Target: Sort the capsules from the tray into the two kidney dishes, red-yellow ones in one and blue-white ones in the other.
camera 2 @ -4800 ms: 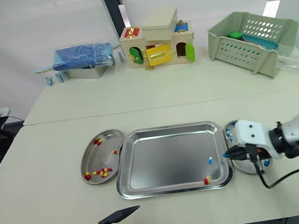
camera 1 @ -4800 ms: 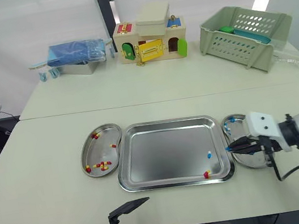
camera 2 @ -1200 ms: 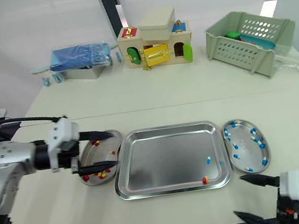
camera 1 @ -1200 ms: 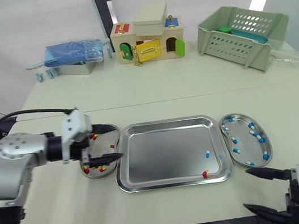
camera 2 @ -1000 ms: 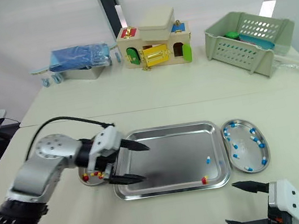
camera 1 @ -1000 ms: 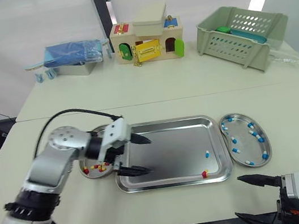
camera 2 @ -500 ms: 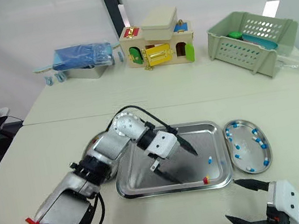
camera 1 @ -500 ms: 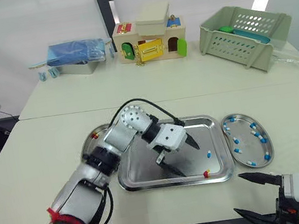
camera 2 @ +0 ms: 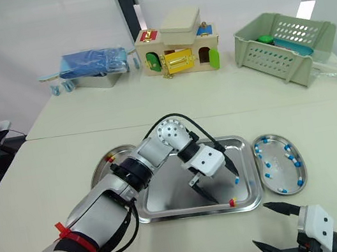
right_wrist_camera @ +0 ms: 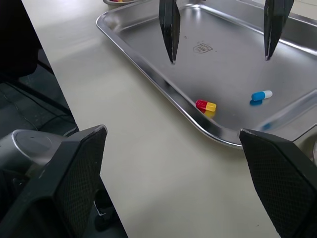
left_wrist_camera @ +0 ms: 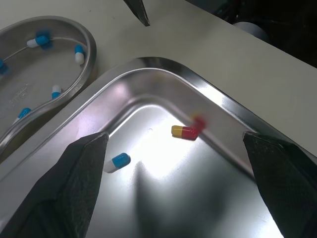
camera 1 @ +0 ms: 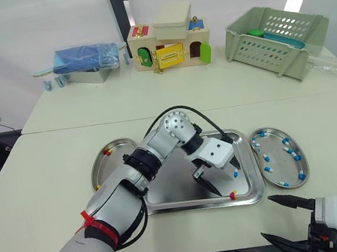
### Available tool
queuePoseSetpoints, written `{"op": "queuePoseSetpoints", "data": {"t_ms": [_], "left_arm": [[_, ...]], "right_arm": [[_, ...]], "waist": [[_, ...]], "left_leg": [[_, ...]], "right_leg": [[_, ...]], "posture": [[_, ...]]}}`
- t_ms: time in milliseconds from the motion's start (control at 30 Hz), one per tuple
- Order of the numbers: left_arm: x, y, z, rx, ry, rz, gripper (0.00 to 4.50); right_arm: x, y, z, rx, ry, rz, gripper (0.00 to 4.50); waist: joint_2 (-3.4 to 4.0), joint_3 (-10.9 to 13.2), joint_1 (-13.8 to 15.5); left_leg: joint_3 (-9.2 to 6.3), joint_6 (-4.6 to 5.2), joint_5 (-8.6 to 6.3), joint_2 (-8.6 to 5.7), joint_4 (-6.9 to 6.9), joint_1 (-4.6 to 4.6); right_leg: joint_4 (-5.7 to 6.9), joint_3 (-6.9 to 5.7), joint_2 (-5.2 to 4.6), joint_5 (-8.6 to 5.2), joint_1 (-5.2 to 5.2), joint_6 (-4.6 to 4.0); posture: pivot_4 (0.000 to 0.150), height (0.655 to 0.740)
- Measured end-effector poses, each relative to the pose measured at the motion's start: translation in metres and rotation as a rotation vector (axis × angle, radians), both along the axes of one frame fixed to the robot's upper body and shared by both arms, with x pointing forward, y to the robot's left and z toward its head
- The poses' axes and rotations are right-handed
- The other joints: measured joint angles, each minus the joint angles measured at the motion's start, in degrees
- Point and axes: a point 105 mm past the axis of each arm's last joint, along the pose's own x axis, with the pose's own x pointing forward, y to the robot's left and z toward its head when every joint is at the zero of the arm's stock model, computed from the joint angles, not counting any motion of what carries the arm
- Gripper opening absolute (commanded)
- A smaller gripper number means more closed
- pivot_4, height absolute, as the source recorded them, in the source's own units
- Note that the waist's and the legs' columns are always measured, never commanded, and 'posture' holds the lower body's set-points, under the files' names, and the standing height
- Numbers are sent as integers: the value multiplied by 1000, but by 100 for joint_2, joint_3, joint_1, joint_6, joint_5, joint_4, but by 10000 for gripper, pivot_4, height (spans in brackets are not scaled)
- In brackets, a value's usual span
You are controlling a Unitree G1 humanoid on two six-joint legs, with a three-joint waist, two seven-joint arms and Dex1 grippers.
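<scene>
A steel tray (camera 1: 179,195) lies between two kidney dishes. A red-yellow capsule (camera 1: 232,195) rests at the tray's near right corner, with a blue-white capsule (camera 1: 235,174) just behind it. My left gripper (camera 1: 225,180) hangs open over these two, its fingers (left_wrist_camera: 83,179) straddling them without touching. The left dish (camera 1: 105,156) holds red-yellow capsules and is partly hidden by my left arm. The right dish (camera 1: 276,158) holds several blue-white capsules. My right gripper (camera 1: 282,220) stands open and empty, low off the table's near edge, right of the tray.
At the back of the table stand a blue bundle on a metal box (camera 1: 84,64), a wooden toy house (camera 1: 169,47) and a green plastic basket (camera 1: 275,37). A black post (camera 1: 116,5) rises behind them.
My left gripper has swung further right across the tray, from the table's near left edge to above the two capsules near the right corner. The right gripper has moved from over the right dish to off the table's near edge and opened.
</scene>
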Motion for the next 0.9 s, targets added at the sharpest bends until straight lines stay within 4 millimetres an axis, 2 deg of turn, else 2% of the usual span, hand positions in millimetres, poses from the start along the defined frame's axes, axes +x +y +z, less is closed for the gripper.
{"op": "queuePoseSetpoints", "data": {"t_ms": [167,300,400,567,667,900], "left_arm": [[-2,17,-2,15,127,158,45000],[-7,21,-7,21,168,254,45000],[-10,20,-1,-13,170,341,45000],[-19,4,1,-67,244,530,45000],[-28,-1,5,-86,241,586,45000],[-18,4,-5,-77,226,798,45000]], "right_arm": [[1,-1,0,-5,0,-11,44743],[-1,-1,-1,-5,9,-14,44743],[-1,-1,0,-6,7,-14,44743],[0,-1,0,-5,4,-14,44743],[1,-1,0,-5,0,-20,44743],[0,0,-1,0,8,-27,44743]], "waist": [[3,-2,-33],[4,-2,-7],[5,-3,-9],[6,-3,16],[9,-5,10],[15,-9,20]], "left_leg": [[-6,0,0,1,-1,-1],[-15,-1,1,0,9,-9],[-15,-1,1,0,10,-10],[-17,-1,0,-1,14,-12],[-17,-3,1,0,13,-10],[-15,-2,1,-1,14,-10]], "right_leg": [[2,-3,0,0,0,0],[1,-11,0,0,1,0],[1,-11,0,0,1,0],[2,-12,0,0,3,0],[2,-12,0,0,3,0],[3,-11,0,0,4,0]], "posture": [[1500,7400],[1500,7400],[1500,7400],[1500,7400],[1500,7400],[1500,7400]]}}
